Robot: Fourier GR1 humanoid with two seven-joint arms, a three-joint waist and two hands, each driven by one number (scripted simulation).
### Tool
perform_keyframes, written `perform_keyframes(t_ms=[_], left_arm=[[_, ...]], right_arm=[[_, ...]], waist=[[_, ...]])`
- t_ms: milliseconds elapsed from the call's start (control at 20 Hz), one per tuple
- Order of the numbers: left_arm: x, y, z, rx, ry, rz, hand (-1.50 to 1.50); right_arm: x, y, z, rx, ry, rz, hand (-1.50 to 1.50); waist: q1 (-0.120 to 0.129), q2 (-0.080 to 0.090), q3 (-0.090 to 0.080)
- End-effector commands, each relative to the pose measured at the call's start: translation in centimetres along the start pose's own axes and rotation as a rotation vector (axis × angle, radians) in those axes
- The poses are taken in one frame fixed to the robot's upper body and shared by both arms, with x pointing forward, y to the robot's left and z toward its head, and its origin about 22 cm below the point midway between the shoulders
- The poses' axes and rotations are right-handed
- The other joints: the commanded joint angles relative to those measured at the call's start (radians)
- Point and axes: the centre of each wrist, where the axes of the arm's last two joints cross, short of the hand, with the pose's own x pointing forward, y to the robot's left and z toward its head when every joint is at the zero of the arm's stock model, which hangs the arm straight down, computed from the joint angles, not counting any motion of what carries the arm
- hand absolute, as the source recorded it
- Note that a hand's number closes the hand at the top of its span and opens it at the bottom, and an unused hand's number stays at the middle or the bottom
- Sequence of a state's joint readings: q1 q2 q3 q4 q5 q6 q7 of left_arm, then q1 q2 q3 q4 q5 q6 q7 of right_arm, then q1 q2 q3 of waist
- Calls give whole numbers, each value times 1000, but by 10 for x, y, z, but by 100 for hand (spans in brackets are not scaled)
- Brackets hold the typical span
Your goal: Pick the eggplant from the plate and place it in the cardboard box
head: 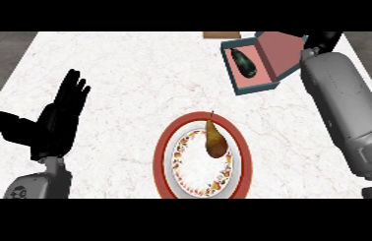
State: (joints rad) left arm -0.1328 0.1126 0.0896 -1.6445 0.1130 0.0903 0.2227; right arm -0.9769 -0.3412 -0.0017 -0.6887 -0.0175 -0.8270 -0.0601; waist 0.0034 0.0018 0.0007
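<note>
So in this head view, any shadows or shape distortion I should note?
Head view: lighting is flat, with no clear shadow under the plate or box; the round plate looks stretched taller than wide; the left robot hand is nearly uniform black; the right robot hand is mostly hidden behind the box flap.

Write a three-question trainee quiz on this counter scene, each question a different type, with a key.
1. True or false: the eggplant lies inside the box.
2. Which item lies on the plate? A. pear B. banana C. carrot
3. Fill in: the left hand shows at the view's left with its fingers ____.

Key: 1 true. 2 A, the pear. 3 straight (open, holding nothing).
</note>
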Motion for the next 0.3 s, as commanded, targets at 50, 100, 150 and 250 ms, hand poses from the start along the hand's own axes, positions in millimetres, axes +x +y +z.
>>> perform_keyframes(t_ms=[50,100,150,250], left_arm=[[-14,-5,6,-7,0,-5,0],[-13,3,0,-1,4,5,0],[-9,11,32,14,10,15,0],[2,2,-1,-13,-11,-16,0]], right_arm=[[-24,-31,-2,-34,-17,-27,-150],[-12,-19,9,-35,-15,-33,-150],[-19,-46,-4,-42,-6,-44,-150],[-36,-41,9,-36,-31,-17,-150]], waist=[[-1,-2,-1],[-4,-3,-1],[-3,-7,-1],[-3,-2,-1]])
